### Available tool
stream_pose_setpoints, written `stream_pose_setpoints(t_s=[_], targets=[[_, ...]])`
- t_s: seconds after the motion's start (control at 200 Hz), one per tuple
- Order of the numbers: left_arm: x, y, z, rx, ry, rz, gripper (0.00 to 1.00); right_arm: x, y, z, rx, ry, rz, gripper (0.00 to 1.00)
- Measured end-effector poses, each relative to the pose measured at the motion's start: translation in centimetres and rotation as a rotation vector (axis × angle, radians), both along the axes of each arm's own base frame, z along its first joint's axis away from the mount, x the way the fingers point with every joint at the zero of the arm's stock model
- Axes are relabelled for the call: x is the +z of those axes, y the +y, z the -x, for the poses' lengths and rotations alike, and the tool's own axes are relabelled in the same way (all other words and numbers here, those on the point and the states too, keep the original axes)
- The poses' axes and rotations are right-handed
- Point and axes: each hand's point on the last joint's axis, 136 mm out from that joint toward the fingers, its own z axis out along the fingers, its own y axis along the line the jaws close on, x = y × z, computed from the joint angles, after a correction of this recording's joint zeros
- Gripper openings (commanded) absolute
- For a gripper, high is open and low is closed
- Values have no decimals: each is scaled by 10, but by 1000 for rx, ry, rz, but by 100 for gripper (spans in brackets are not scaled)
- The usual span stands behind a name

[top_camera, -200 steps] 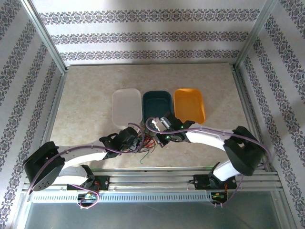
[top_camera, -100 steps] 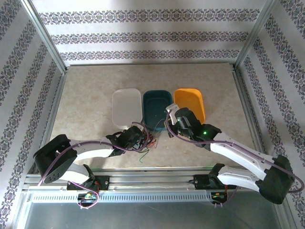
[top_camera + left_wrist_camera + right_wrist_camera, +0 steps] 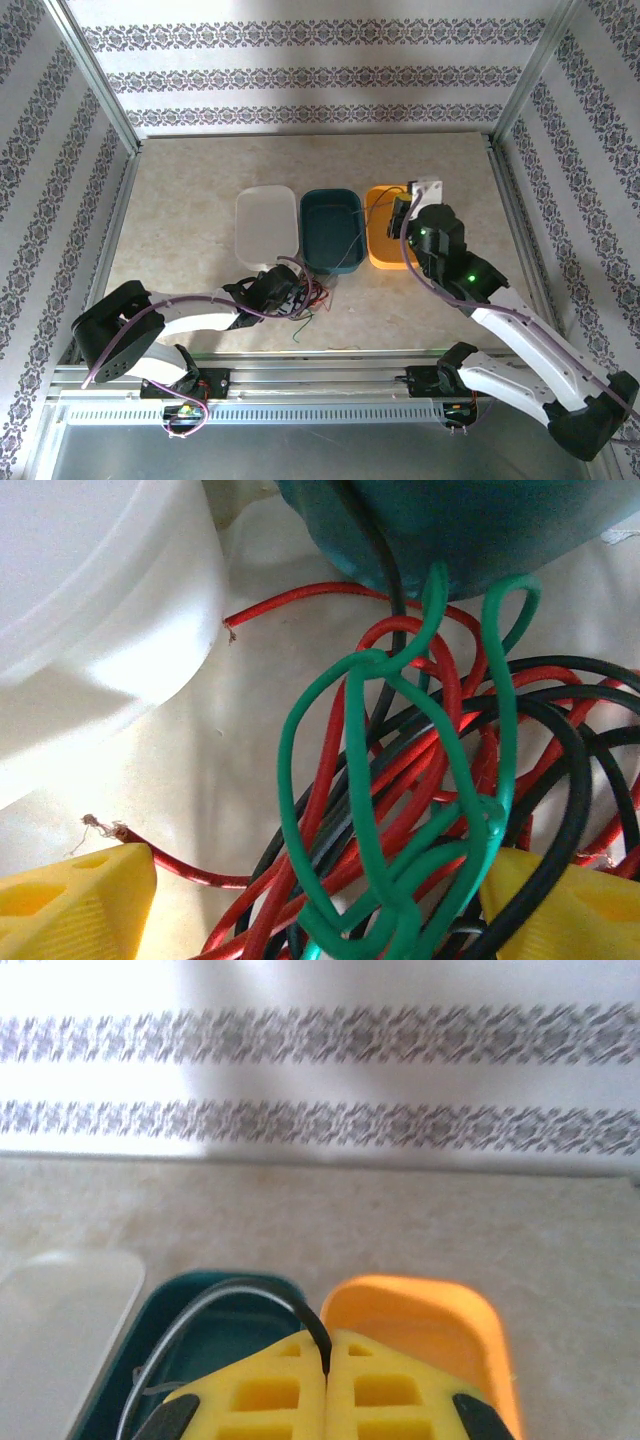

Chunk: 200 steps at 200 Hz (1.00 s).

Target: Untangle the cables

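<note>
The cables lie as a tangle of red, green and black strands on the table, just in front of the teal bin. My left gripper is low over this tangle and stands open, one yellow fingertip to each side of it. My right gripper hovers over the orange bin, raised, and is shut on one black cable. That cable arcs from the fingertips back to the left over the teal bin.
Three bins stand side by side mid-table: a white one, the teal one, the orange one. A loose green strand trails toward the front rail. Metal frame posts and patterned walls close in the table on three sides.
My right gripper has risen from the tangle and swung back and to the right, over the orange bin, with the black cable in it. The left gripper stayed at the tangle and opened a little wider.
</note>
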Motion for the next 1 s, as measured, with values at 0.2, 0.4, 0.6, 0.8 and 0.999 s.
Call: stream_pose_setpoints(t_s=[0.2, 0.4, 0.6, 0.8, 0.999], targets=[[-1, 1, 1, 1, -10, 14, 86, 36, -46, -7, -138, -90, -60, 0], [2, -1, 2, -8, -11, 30, 89, 44, -86, -14, -252, -104, -76, 0], [11, -8, 2, -43, -23, 58, 91, 3, -101, -29, -279, -4, -82, 0], [21, -16, -2, -63, -39, 76, 93, -75, -80, -36, -184, 202, -88, 0], [27, -21, -5, -71, -53, 89, 94, -104, -68, -32, -129, 296, -121, 0]])
